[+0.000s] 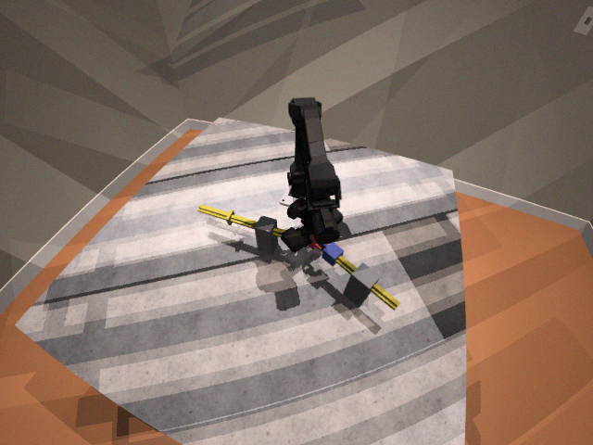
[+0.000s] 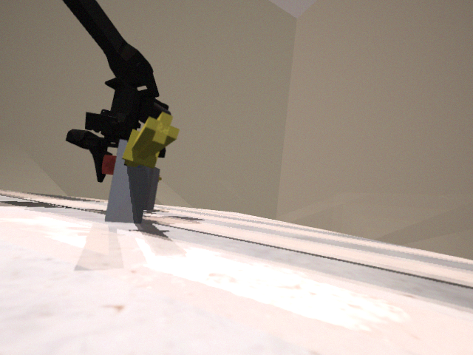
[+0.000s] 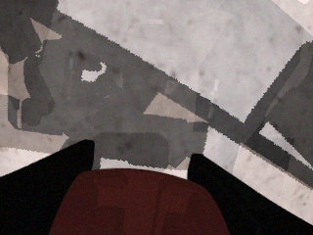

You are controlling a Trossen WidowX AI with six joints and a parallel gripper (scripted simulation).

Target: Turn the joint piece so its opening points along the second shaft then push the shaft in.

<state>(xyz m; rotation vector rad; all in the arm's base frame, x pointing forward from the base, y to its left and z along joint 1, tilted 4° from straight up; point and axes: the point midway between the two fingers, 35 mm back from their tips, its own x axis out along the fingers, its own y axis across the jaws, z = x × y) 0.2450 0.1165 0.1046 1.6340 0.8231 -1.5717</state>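
The red joint piece (image 1: 314,243) (image 2: 109,165) (image 3: 139,203) is between the fingers of my gripper (image 1: 312,239) (image 3: 143,157), which is shut on it. A blue cube (image 1: 332,252) sits beside it, on the end of the fixed yellow shaft (image 1: 385,296). That shaft passes through the right grey block (image 1: 359,288). The second yellow shaft (image 1: 213,210) (image 2: 160,130) has a collar (image 1: 231,217) and runs through the left grey block (image 1: 266,237) (image 2: 119,194). Its inner end reaches close to my left finger. The joint's opening and any gap to the shaft are hidden by the gripper.
Both blocks stand on a grey striped table (image 1: 230,383) (image 2: 229,305), one to each side of the gripper. The collar is outside the left block, away from the joint. My arm (image 1: 311,144) (image 2: 99,34) comes in over the joint. Shadows cross the table.
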